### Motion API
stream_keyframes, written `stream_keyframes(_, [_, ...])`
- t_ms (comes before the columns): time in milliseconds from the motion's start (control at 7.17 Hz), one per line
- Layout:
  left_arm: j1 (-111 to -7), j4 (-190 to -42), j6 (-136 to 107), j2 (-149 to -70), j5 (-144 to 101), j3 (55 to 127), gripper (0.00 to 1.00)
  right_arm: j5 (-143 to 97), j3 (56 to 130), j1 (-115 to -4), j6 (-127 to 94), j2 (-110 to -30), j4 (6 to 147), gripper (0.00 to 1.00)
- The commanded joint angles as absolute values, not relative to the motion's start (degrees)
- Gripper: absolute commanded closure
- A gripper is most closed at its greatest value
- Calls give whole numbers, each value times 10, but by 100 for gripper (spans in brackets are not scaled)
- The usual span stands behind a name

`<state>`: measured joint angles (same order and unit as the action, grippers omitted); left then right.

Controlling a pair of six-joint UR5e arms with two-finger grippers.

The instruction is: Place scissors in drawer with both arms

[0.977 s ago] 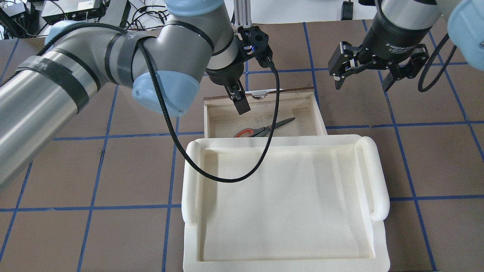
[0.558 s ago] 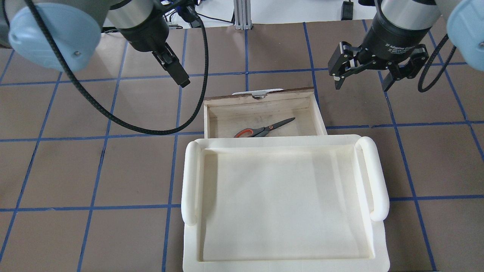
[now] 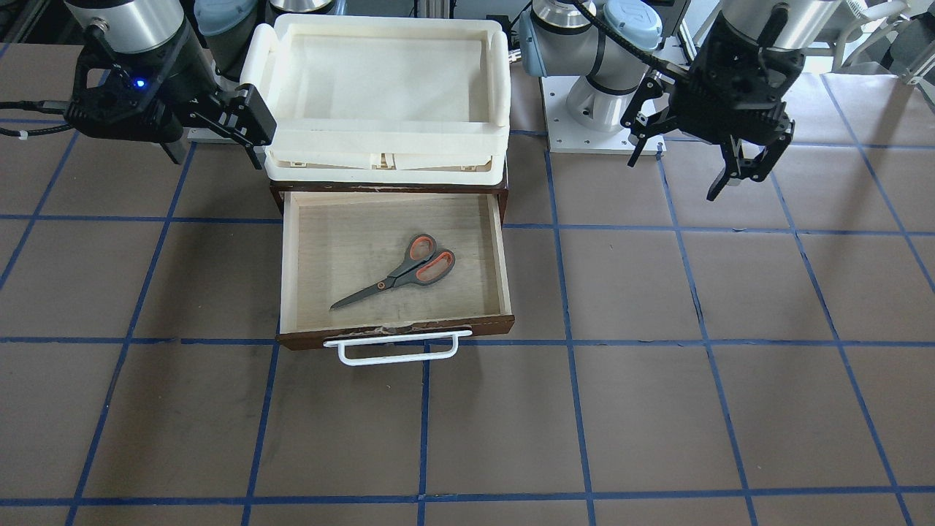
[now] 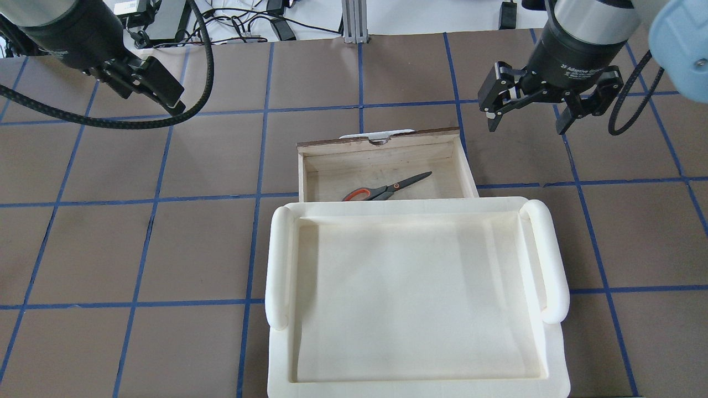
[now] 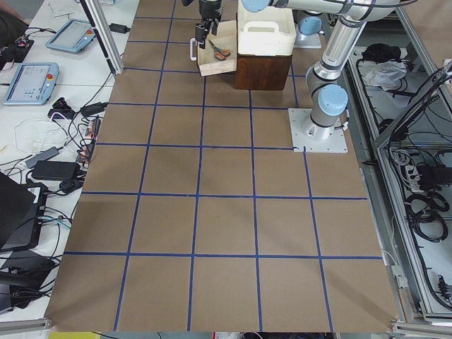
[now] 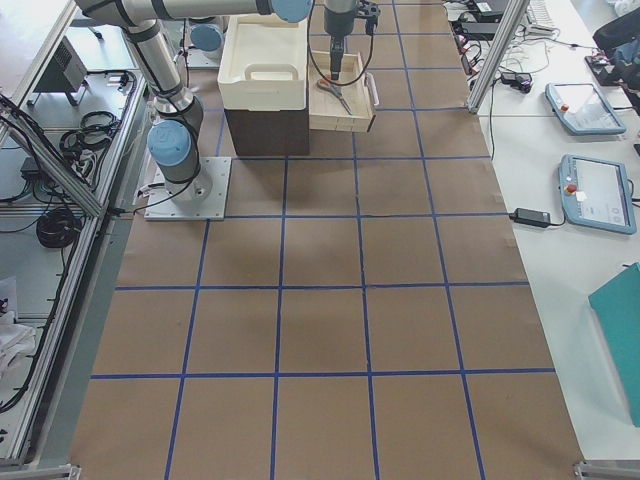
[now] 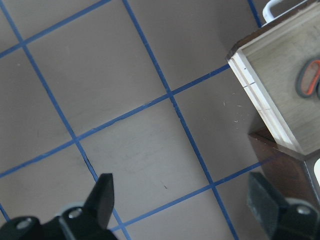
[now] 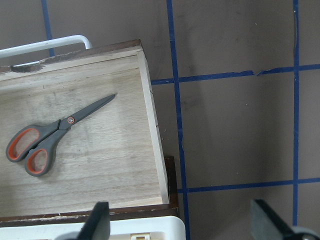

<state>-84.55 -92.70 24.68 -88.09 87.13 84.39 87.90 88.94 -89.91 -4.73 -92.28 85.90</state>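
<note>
Scissors (image 3: 398,272) are seen lying flat on the pale floor of the drawer (image 3: 503,256), near its middle and not touching any wall. The orange-lined handles are turned toward the robot, and the blades are pointed toward the drawer's front, where the white bar handle (image 3: 398,356) is fixed. The drawer is pulled out of a dark brown cabinet (image 5: 263,73). A cream-white tray (image 3: 380,172) is set on top of that cabinet, and in the overhead view part of the scissor handles is hidden by its far rim. The brown table (image 4: 166,249) is crossed by blue tape lines.

The left gripper (image 7: 182,199) is held above the table, well off to the drawer's left side, with its fingers spread wide apart. A black cable (image 4: 110,119) is looped below it. The right gripper (image 4: 525,124) is held above the table near the drawer's right front corner, and its fingers are also wide apart.

One second ago the left gripper was hung right over the drawer, and its cable was hanging in the air above the scissors and the tray. Since then it has been moved far out to the left, and the cable has been taken with it. The scissors and the drawer have not been moved. The right gripper has been kept in nearly the same place.
</note>
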Motion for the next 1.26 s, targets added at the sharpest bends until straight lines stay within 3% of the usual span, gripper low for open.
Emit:
stream_keyframes(0, [-832, -944, 73, -873, 879, 847, 1, 877, 889, -898, -47, -922, 859, 0])
stream_keyframes(1116, [-873, -948, 1, -850, 896, 867, 2, 880, 889, -897, -47, -923, 859, 0])
